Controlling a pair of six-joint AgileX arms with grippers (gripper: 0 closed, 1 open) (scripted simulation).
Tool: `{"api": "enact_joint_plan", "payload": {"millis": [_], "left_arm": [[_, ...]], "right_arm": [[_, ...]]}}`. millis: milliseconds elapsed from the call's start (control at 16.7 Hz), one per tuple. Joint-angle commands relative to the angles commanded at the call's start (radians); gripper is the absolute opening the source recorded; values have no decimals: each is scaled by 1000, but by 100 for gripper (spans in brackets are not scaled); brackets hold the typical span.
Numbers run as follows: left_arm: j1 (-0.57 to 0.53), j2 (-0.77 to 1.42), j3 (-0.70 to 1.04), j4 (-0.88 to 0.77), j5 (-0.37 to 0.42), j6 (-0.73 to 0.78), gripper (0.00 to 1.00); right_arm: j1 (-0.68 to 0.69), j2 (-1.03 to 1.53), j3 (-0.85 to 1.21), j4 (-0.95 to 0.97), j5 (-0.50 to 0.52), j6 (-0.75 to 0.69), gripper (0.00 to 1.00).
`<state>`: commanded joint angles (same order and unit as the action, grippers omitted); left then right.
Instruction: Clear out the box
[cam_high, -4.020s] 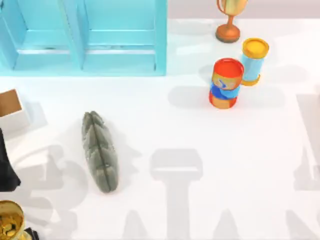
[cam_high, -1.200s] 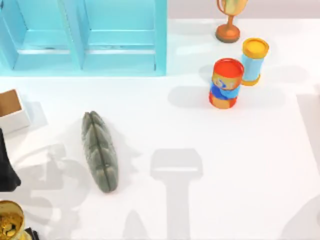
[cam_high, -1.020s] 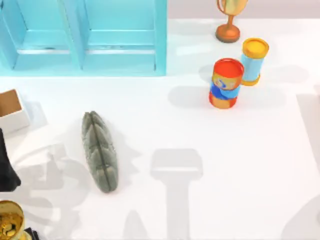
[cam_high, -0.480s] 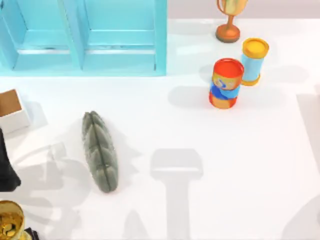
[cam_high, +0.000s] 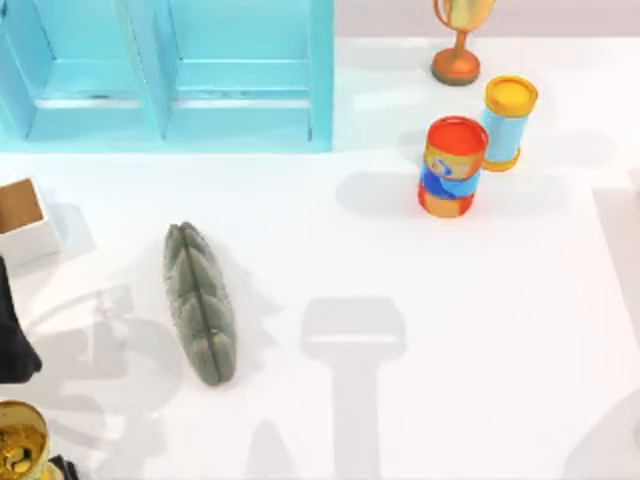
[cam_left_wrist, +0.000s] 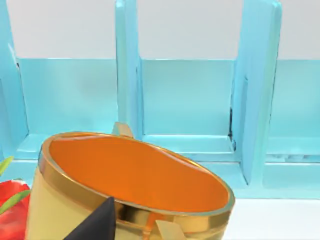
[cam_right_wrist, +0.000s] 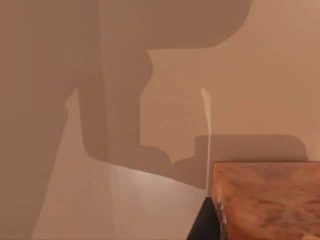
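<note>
Small square white-walled box (cam_high: 25, 222), brown cardboard inside: worktop's left edge, upright, contents unseen. Probably light, stiff, thin-walled; grip a wall. Left hand (cam_left_wrist: 97, 227): gold cup (cam_left_wrist: 125, 187) alongside; finger spacing cannot tell.

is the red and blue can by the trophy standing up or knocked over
Upright: the top view shows the can standing on its base, red lid up, beside the yellow-lidded tube.

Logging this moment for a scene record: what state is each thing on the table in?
box: upright, open-topped, near the table's left edge
gold cup: upright, orange inside
grey ridged object: lying flat
red-topped can: upright
yellow-topped can: upright
trophy: upright
turquoise shelf unit: open-fronted
</note>
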<state>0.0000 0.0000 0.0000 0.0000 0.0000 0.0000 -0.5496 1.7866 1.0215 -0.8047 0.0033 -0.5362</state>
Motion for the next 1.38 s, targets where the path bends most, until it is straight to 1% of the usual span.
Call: {"api": "enact_joint_plan", "payload": {"millis": [420, 720, 900, 1080, 1380], "left_arm": [[0, 0, 0, 0, 0, 0, 100], [0, 0, 0, 0, 0, 0, 100], [0, 0, 0, 0, 0, 0, 100], [0, 0, 0, 0, 0, 0, 100], [0, 0, 0, 0, 0, 0, 100]], "right_arm": [[-1, -8, 13, 0, -9, 1, 0], [-1, -32, 184, 6, -75, -18, 0], [-13, -52, 304, -24, -85, -30, 0], [-35, -70, 359, -139, -76, -42, 0], [-37, -99, 392, -423, -36, -30, 0]]}}
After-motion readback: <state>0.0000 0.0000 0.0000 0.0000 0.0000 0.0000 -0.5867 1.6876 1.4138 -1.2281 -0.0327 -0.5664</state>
